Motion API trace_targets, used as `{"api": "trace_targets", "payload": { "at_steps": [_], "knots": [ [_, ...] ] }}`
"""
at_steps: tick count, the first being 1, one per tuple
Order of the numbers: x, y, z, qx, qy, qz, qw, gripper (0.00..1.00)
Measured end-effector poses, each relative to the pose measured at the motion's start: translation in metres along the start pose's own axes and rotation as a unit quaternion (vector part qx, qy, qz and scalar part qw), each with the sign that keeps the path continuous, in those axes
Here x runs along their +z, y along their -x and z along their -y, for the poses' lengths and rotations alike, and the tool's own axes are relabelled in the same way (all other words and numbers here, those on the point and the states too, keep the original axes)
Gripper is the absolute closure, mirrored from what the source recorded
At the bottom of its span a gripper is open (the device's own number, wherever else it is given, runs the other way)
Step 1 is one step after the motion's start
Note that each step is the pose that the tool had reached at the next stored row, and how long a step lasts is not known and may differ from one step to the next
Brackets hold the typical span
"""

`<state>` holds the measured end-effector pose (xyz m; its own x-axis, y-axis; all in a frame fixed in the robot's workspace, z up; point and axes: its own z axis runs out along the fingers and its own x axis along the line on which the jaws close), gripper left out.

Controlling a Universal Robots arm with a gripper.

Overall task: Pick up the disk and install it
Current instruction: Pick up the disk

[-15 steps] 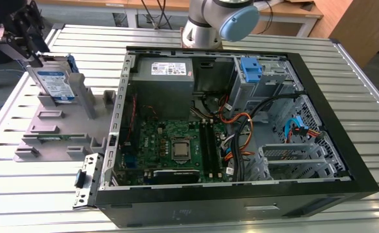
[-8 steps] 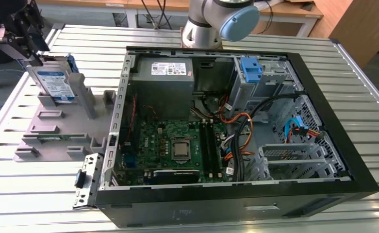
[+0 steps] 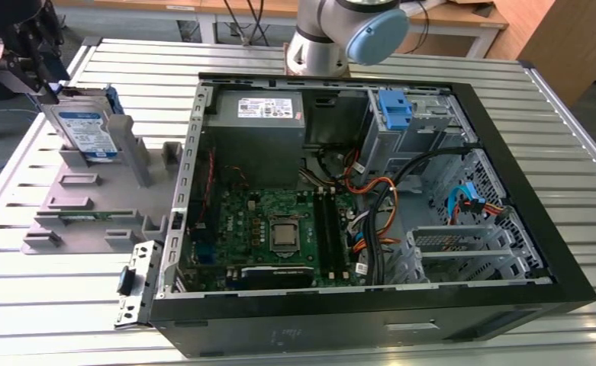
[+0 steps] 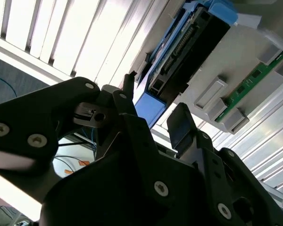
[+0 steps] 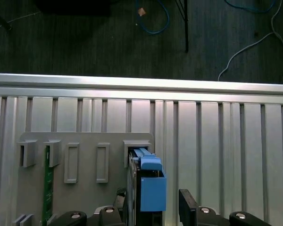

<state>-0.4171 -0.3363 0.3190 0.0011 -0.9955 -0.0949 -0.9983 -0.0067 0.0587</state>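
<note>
The gripper (image 3: 41,75) hangs over the top edge of the disk (image 3: 86,131), which stands upright in a slot of a grey rack (image 3: 94,217) at the exterior view's left. The rack sits on a slatted metal table (image 3: 572,152), just beside an open computer case (image 3: 572,293). The exterior view alone takes in the case's interior, with its green motherboard (image 3: 267,221) and grey power supply (image 3: 262,130). It does not settle how the claw stands.

Both wrist views do. The dark fingers (image 5: 186,205) sit spread to either side of the disk's blue side rail (image 5: 153,190), with a clear gap on one side and nothing clamped. The first wrist view looks down the disk's edge and adds a green memory strip (image 5: 48,183) standing in another rack slot, plus a blue cable (image 5: 153,21) on the dark floor beyond the table. The second wrist view shows the disk's connector end (image 4: 179,52).
</note>
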Motion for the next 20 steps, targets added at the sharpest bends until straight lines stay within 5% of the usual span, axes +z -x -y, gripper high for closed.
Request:
{"api": "trace_targets", "payload": {
  "at_steps": [4, 7, 11, 14, 18, 20],
  "knots": [
    [0.0014, -0.0001, -0.0001, 0.000, 0.0000, -0.0032, 1.0000, 0.45],
    [0.0040, 0.0004, -0.0009, 0.001, 0.0001, -0.0144, 0.9999, 0.45],
    [0.0057, 0.0007, -0.0023, 0.001, 0.0001, -0.0338, 0.9994, 0.45],
    [0.0062, 0.0007, -0.0040, 0.001, -0.0031, -0.0361, 0.9993, 0.45],
    [0.0075, 0.0006, -0.0049, -0.004, -0.0197, -0.0364, 0.9991, 0.45],
    [0.0081, 0.0005, -0.0058, -0.004, -0.0234, -0.0365, 0.9991, 0.45]
  ]
}}
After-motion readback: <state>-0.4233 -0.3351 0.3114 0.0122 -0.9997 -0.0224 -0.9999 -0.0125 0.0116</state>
